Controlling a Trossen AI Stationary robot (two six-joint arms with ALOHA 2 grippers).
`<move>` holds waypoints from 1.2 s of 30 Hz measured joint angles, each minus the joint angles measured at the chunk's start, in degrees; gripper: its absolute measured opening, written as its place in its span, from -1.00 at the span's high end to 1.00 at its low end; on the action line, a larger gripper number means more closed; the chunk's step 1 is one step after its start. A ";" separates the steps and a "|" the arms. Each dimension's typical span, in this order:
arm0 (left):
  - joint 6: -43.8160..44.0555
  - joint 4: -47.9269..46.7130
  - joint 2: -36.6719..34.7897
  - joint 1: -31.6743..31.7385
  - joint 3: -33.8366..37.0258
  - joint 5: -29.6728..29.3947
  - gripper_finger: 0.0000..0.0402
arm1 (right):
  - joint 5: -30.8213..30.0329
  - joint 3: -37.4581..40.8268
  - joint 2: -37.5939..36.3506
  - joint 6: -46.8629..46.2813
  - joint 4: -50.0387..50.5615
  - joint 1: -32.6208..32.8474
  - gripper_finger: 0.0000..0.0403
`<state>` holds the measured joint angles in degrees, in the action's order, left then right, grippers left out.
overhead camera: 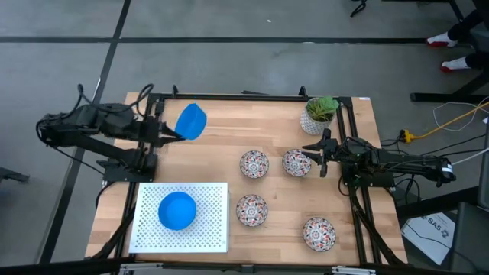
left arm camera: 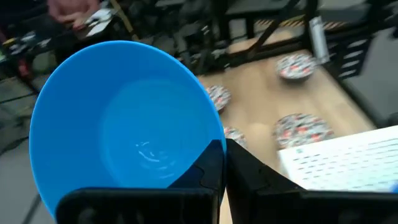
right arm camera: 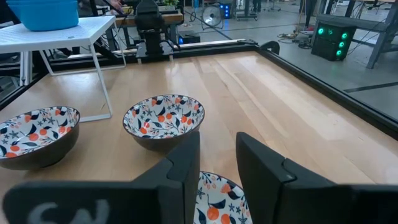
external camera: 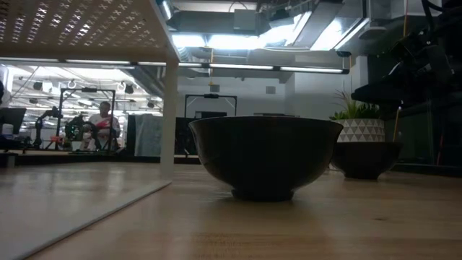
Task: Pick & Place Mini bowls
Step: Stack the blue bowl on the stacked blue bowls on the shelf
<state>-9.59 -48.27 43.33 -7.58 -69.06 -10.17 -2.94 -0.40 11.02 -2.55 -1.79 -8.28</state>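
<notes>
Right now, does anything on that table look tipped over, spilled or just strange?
Only one thing: a blue bowl is tilted on its side above the table, because the left gripper pinches its rim. Nothing looks spilled or broken.

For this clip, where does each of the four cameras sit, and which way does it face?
High: overhead, straight down; both arms show.
Low: tabletop level, facing a floral bowl; the right arm shows dark at the upper right.
Left wrist: behind the left end effector, shut on a blue bowl.
Right wrist: behind the right end effector, above the floral bowls.
Shared: high and left wrist show the blue bowl.
</notes>
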 joint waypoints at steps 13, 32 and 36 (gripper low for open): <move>9.93 0.08 -0.65 -16.72 0.00 2.35 0.98 | -0.01 0.00 0.01 0.01 0.01 -0.01 0.49; 18.91 -4.88 8.30 -34.55 -6.87 2.20 0.98 | 0.00 0.00 0.01 0.00 -0.01 -0.01 0.49; 18.91 -11.31 13.28 -36.85 -11.02 2.05 0.98 | -0.01 0.00 0.00 0.00 -0.01 -0.01 0.49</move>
<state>9.32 -59.58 56.60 -44.43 -80.08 -8.12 -2.95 -0.40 11.02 -2.55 -1.80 -8.29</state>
